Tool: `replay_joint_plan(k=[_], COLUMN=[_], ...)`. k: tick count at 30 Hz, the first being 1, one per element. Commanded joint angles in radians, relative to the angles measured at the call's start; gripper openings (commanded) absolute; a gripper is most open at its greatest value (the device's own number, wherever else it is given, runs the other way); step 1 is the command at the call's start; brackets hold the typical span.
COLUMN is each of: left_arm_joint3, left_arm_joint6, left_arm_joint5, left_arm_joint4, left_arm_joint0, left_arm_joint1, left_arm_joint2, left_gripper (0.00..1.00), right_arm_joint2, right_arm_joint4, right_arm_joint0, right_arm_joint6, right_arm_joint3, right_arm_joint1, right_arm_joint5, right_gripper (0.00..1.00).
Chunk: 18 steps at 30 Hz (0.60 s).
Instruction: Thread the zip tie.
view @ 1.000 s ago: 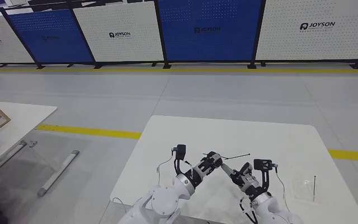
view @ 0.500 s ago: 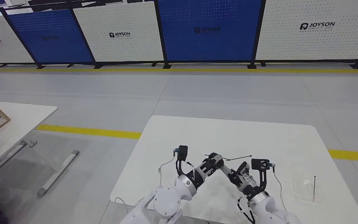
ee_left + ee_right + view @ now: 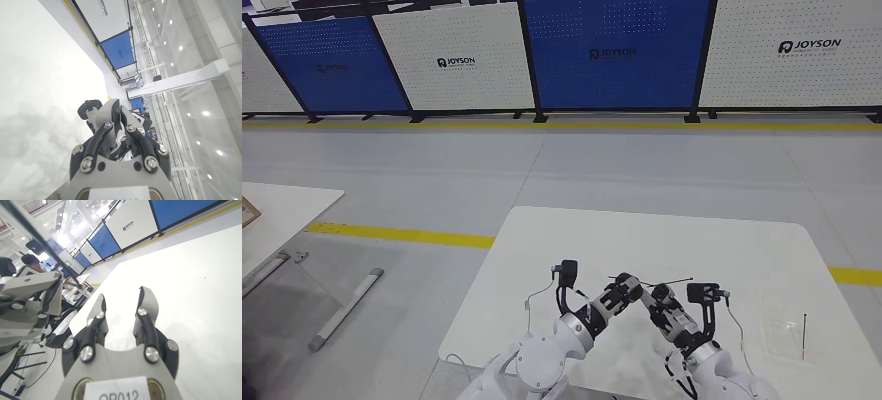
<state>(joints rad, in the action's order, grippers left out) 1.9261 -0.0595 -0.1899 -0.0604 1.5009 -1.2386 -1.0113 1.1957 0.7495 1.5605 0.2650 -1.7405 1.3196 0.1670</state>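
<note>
The white rectangular tabletop (image 3: 722, 245) carries everything, and both arms are above its near edge, about midway along it.

The left gripper (image 3: 119, 110), grey-fingered with black ribbed pads, has its jaws pressed together on a thin black plastic zip tie (image 3: 56, 259). The right gripper (image 3: 122, 292), of the same build, sits just beside it toward the right edge. Its jaws stand well apart with nothing between them.

A clear, flat plastic bag (image 3: 782, 335) lies near the near right corner, well apart from both grippers.

The held zip tie is off the tabletop, between the two grippers. From above, its long axis runs roughly parallel to the near edge. The long free part points toward the right edge and passes over the right gripper. A short stub sticks out on the other side of the left gripper's fingers. In the right wrist view the strap is a straight, taut line, and the end close to the left gripper's pads has a small thickening.

There are two zip ties in all. The second black zip tie (image 3: 804, 335) lies flat at the right side of the clear bag. Its long axis runs from the near edge toward the far edge. Whether it touches the bag I cannot tell.

There is one bag, and there are two grippers.
</note>
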Motion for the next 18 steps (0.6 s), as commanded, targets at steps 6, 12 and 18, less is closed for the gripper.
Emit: replay_joint_plan(k=[6, 12, 18], left_arm_joint3=[-0.001, 0.001, 0.002], left_arm_joint6=[-0.001, -0.001, 0.001], left_arm_joint5=[-0.004, -0.005, -0.007], left_arm_joint4=[0.013, 0.027, 0.030], left_arm_joint0=[-0.001, 0.003, 0.004], left_arm_joint1=[-0.002, -0.002, -0.003], left_arm_joint2=[0.013, 0.019, 0.019], left_gripper=[0.00, 0.00, 0.00], right_arm_joint2=[0.012, 0.012, 0.008], right_arm_joint4=[-0.011, -0.011, -0.009], right_arm_joint0=[0.011, 0.011, 0.007], right_arm_joint6=[-0.012, -0.013, -0.006], right_arm_joint3=[-0.012, -0.012, -0.014], right_arm_joint1=[-0.006, -0.009, -0.012], right_arm_joint5=[0.032, 0.048, 0.055], right_gripper=[0.29, 0.27, 0.28])
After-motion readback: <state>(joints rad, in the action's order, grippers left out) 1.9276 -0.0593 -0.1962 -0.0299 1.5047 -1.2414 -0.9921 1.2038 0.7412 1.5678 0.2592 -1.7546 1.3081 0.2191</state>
